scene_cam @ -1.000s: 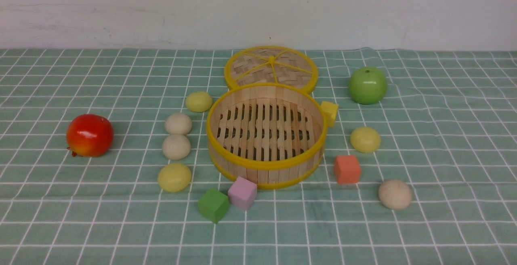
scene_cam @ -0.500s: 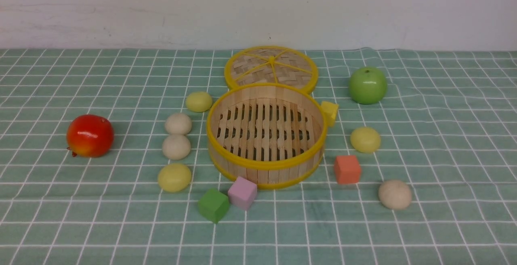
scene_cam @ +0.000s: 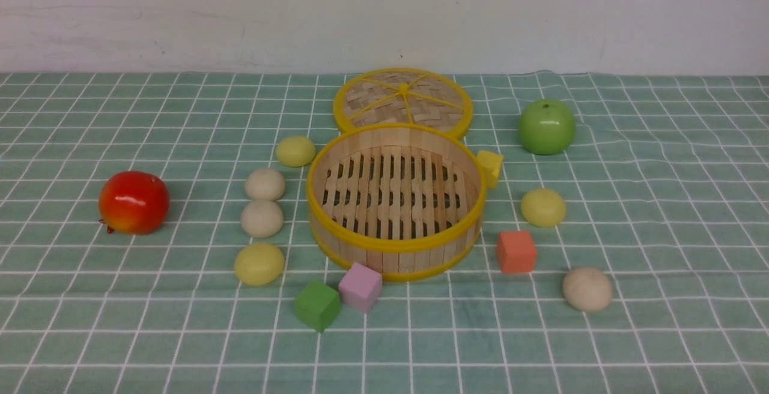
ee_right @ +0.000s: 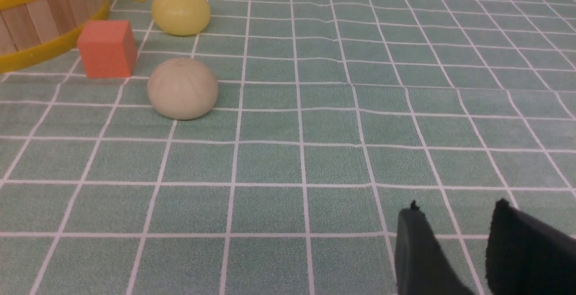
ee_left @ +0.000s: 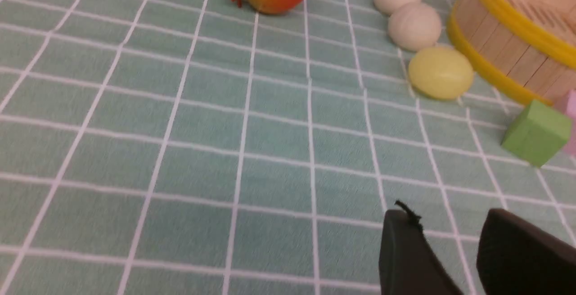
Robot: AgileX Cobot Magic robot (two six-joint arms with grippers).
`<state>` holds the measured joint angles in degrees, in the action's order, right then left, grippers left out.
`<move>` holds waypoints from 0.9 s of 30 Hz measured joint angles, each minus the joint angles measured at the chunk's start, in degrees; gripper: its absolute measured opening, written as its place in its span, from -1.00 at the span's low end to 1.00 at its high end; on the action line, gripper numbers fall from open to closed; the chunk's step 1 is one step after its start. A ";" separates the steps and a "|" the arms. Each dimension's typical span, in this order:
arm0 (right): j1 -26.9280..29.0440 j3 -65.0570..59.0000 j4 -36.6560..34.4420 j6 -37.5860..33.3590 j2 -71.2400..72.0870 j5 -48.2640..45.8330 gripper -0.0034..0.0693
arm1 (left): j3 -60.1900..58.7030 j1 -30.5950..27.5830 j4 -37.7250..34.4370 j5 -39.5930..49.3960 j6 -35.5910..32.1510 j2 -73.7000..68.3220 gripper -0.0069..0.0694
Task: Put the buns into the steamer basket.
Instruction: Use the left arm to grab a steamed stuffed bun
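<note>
Left of steamer basket [scene_cam: 393, 250]: four buns [scene_cam: 262, 218] in a line, none inside
Right of steamer basket: two more buns
Handling: look light, smooth, roll-prone; you pinch across the widest middle from above
Left gripper [ee_left: 445, 223]: parted, empty
Right gripper [ee_right: 455, 214]: parted, empty

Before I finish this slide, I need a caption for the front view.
Empty steamer basket, six buns on the checked cloth beside it, lid behind.

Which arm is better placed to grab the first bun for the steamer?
Right, probably. The beige bun lies on open cloth ahead of the open right hand; the left hand's nearest yellow bun sits close to the basket and green cube.
</note>
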<state>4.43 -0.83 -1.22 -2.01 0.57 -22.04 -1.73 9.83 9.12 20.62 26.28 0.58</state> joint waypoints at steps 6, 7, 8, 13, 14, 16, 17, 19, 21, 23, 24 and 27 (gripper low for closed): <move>0.00 0.00 0.00 0.00 0.00 0.00 -0.25 | 0.00 0.00 0.28 -12.97 0.00 0.00 -0.19; 0.00 0.00 0.00 0.00 0.00 0.00 -0.25 | 0.00 0.00 0.27 -14.93 0.00 0.00 -0.19; 0.00 0.00 0.00 0.00 0.00 0.00 -0.25 | 0.00 0.00 0.27 -15.89 0.00 0.00 -0.19; 0.00 0.00 0.00 0.00 0.00 0.00 -0.25 | 0.00 0.00 0.05 -23.26 0.00 0.00 -0.19; 0.00 0.00 0.00 0.00 0.00 0.00 -0.25 | 0.00 0.00 -0.54 -24.42 0.00 0.00 -0.19; 0.00 0.00 0.00 0.00 0.00 0.00 -0.25 | 0.00 0.00 -2.17 -26.89 0.00 0.00 -0.19; 0.00 0.00 0.00 0.00 0.00 0.00 -0.25 | 0.00 0.00 -3.28 -28.31 0.00 0.00 -0.19; 0.00 0.00 0.00 0.00 0.00 0.00 -0.25 | 0.00 0.00 -7.92 -33.03 0.00 0.00 -0.19; 0.00 0.00 0.00 0.00 0.00 0.00 -0.25 | 0.00 0.00 -10.93 -35.51 0.00 0.00 -0.19; 0.00 0.00 0.00 0.00 0.00 0.00 -0.25 | 0.47 0.00 -15.92 -37.11 0.00 0.00 -0.19; 0.00 0.00 0.00 0.00 0.00 0.00 -0.25 | 1.06 0.00 -17.04 -36.79 0.00 0.00 -0.19; 0.00 0.00 0.00 0.00 0.00 0.00 -0.25 | 5.34 0.00 -18.42 -35.43 -0.76 0.00 -0.19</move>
<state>4.43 -0.83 -1.22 -2.01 0.57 -22.04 3.61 9.83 -9.31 -14.81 25.51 0.58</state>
